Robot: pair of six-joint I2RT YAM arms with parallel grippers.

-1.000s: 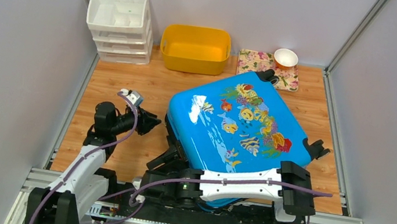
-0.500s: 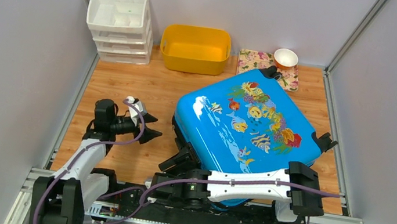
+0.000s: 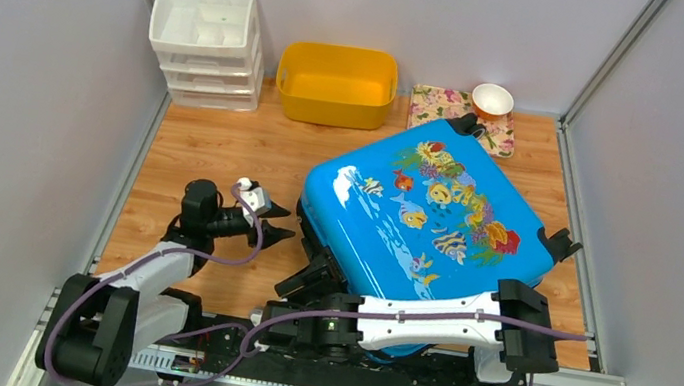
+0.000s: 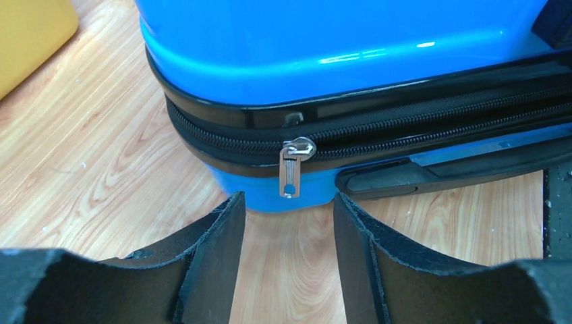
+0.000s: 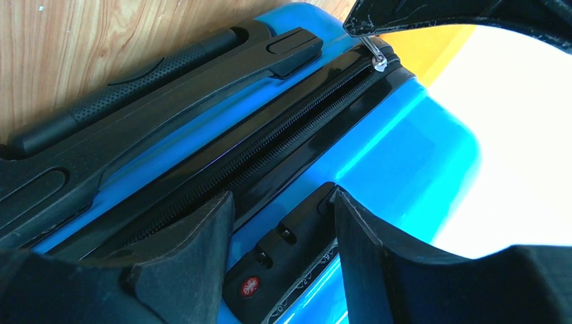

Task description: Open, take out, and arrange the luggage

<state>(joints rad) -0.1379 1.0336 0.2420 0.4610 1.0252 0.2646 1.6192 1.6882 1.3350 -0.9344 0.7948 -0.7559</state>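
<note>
The luggage (image 3: pixel 425 220), a glossy blue hard-shell case with fish print, lies flat and partly unzipped on the wooden table. My left gripper (image 3: pixel 281 223) stands open at its left corner. In the left wrist view the silver zipper pull (image 4: pixel 291 169) hangs just beyond the left gripper (image 4: pixel 289 206), with nothing between the fingers. My right gripper (image 3: pixel 319 269) is open against the case's near-left side. Its fingers straddle the black combination lock (image 5: pixel 283 263) in the right wrist view, one resting over the zipper band (image 5: pixel 270 145).
A yellow tub (image 3: pixel 336 83) and a white drawer unit (image 3: pixel 206 43) stand at the back. A floral mat (image 3: pixel 446 107) with a white bowl (image 3: pixel 492 99) lies behind the case's far corner. The case's black side handle (image 4: pixel 445 172) sits near the zipper pull.
The case slid right and turned a little, then stayed still. My left gripper opened wider and moved right and nearer, up to the case's zipper corner. The right arm followed the case.
</note>
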